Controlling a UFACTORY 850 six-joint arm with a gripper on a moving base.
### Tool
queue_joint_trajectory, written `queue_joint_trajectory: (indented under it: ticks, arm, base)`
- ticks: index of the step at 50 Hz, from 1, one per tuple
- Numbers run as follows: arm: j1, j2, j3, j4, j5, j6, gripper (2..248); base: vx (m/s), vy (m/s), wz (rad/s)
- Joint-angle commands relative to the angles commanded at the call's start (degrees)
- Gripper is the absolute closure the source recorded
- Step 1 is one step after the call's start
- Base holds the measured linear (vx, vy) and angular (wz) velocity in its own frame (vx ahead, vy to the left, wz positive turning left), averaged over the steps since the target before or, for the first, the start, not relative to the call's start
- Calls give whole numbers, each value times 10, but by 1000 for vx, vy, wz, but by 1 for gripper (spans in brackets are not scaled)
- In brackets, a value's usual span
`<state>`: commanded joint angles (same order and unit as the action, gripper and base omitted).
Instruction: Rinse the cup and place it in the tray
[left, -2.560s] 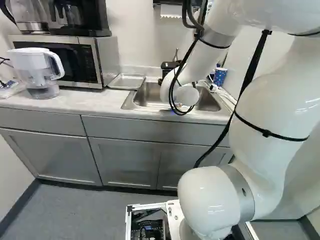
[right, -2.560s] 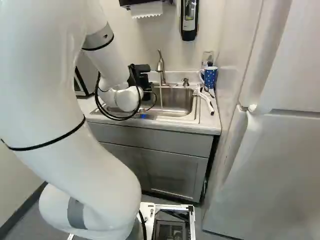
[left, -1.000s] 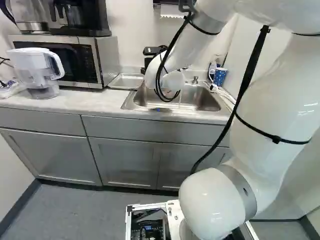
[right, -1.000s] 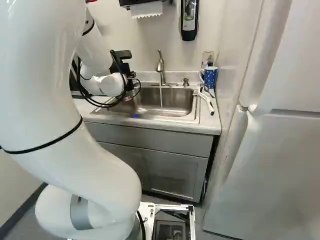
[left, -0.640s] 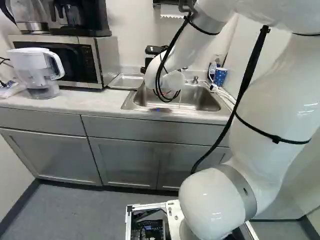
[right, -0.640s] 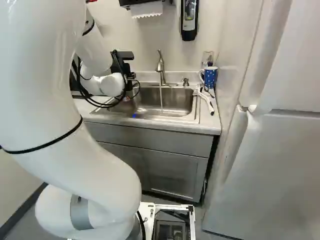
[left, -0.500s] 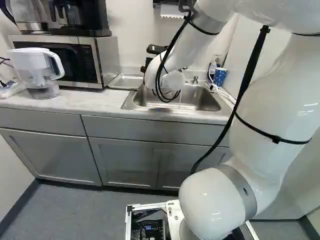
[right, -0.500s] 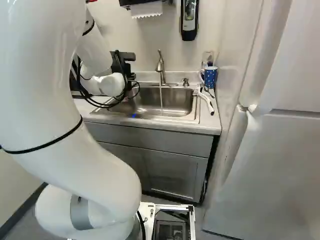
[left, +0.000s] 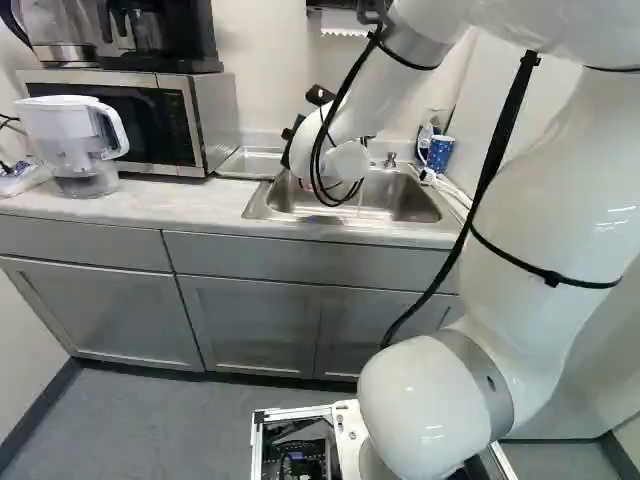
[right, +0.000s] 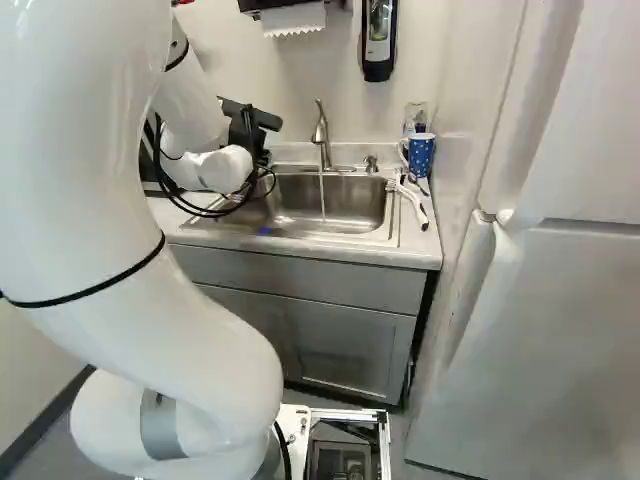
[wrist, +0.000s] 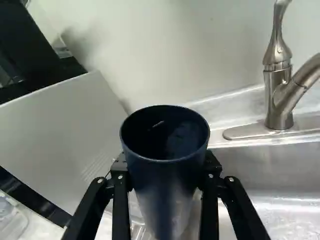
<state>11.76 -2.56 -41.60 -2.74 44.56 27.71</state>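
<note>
Dark blue, the cup (wrist: 165, 195) is pinched in the gripper (wrist: 166, 167), one finger on each side of its wall. In the wrist view its mouth is up and its long axis runs much as the faucet (wrist: 277, 97) does, so I judge it near upright. The faucet is off to one side of the gripper, the microwave (wrist: 65, 125) off to the other.

In the left base view, the arm's wrist (left: 312, 140) hides the cup. The metal tray (left: 253, 163) lies just to the gripper's left, on the counter (left: 180, 208) between microwave and sink. That is the relation that matters: a short move left, then down, base first. Beyond the microwave side, a pitcher (left: 75, 140) stands well apart.

In the right base view, a thin stream of water (right: 323, 197) falls into the sink (right: 355, 200), right of the gripper and clear of it. Whether rinsing is finished I cannot tell; if not, the cup must go right. The spotted mug (right: 421, 155) and the fridge (right: 560, 330) are farther right.
</note>
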Motion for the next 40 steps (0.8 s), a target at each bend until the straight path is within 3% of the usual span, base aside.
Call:
queue_joint_trajectory:
  ticks: [40]
  arm:
    - [0,0,0,0,0,241,125]
  base:
    - [0,0,0]
